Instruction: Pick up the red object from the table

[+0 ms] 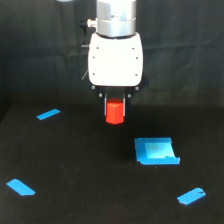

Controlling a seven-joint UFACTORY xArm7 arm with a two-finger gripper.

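The red object [114, 112] is a small red-orange block directly under my gripper [114, 102]. Its top sits between the short dark fingers below the white gripper body [115, 59], and the gripper looks shut on it. The block is over the far middle of the black table [75, 165]. I cannot tell whether its bottom touches the surface. The dark fingers hardly stand out against the black background.
A larger blue square piece [156, 151] lies to the exterior view's right, nearer the front. Blue tape strips lie at the left back [48, 114], left front [20, 187] and right front [191, 196]. A black cloth backdrop hangs behind.
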